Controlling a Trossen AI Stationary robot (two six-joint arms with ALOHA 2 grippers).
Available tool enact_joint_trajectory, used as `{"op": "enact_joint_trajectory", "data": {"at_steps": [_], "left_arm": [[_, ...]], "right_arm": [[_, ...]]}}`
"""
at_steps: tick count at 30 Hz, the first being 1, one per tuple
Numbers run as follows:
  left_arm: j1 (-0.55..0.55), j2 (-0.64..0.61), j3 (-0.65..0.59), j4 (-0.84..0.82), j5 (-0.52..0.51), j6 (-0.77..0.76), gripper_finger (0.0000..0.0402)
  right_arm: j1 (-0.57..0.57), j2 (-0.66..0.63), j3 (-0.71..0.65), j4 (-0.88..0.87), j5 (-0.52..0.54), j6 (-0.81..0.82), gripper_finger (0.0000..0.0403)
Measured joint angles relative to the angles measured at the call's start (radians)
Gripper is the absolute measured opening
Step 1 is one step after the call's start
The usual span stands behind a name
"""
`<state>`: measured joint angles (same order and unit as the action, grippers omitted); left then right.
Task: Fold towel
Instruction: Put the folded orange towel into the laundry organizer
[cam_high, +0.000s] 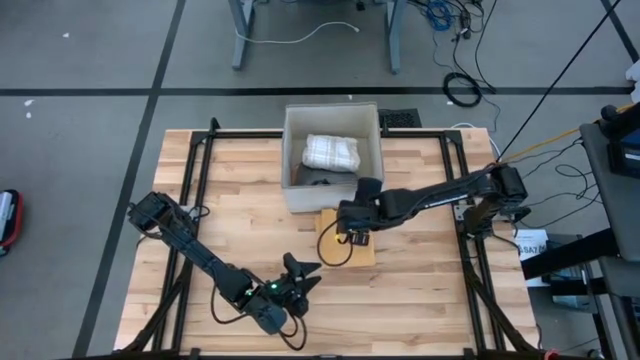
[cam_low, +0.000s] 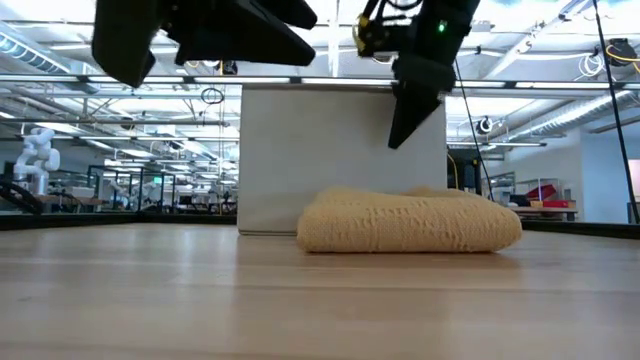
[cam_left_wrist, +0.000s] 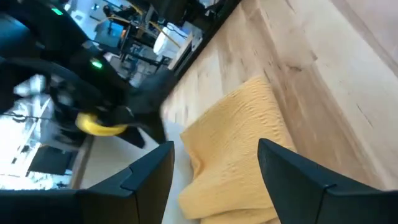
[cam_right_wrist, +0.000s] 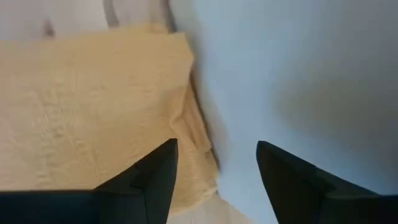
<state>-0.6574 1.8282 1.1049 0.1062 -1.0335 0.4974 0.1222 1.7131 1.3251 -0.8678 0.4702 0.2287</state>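
I see the yellow waffle-knit towel (cam_low: 410, 222) folded into a soft, thick pad against the white box (cam_high: 332, 125). My right gripper (cam_high: 356, 236) hangs over it, fingers spread, holding nothing. My left gripper (cam_high: 305, 277) waits nearby, released.

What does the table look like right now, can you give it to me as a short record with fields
towel: yellow towel, folded, flat on the table beside the box
box: white box holding a checked cloth
right gripper: open, above the towel, not gripping it
left gripper: open, near the table's front, away from the towel
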Motion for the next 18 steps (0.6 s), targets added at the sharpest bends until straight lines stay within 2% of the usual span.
{"op": "enact_joint_trajectory", "data": {"at_steps": [3,7,9,13,16,18], "left_arm": [[0.025,0.000,0.000,-0.002,0.043,-0.026,0.0238],[0.087,0.000,0.000,-0.024,0.197,-0.097,0.0238],[0.121,0.000,0.000,-0.028,0.238,-0.128,0.0238],[0.164,0.000,0.000,-0.042,0.231,-0.143,0.0238],[0.166,0.000,0.000,-0.048,0.199,-0.089,0.0238],[0.166,0.000,0.000,-0.046,0.236,-0.072,0.0238]], "right_arm": [[0.014,-0.030,0.000,0.001,-0.006,0.050,0.0203],[0.052,-0.032,0.000,0.000,-0.080,0.102,0.0202],[0.078,-0.025,-0.001,0.001,-0.095,0.132,0.0202],[0.148,-0.023,-0.032,-0.002,-0.048,0.193,0.0201],[0.206,-0.023,-0.041,-0.039,0.010,0.210,0.0201],[0.244,-0.023,-0.041,-0.045,0.021,0.210,0.0201]]}}
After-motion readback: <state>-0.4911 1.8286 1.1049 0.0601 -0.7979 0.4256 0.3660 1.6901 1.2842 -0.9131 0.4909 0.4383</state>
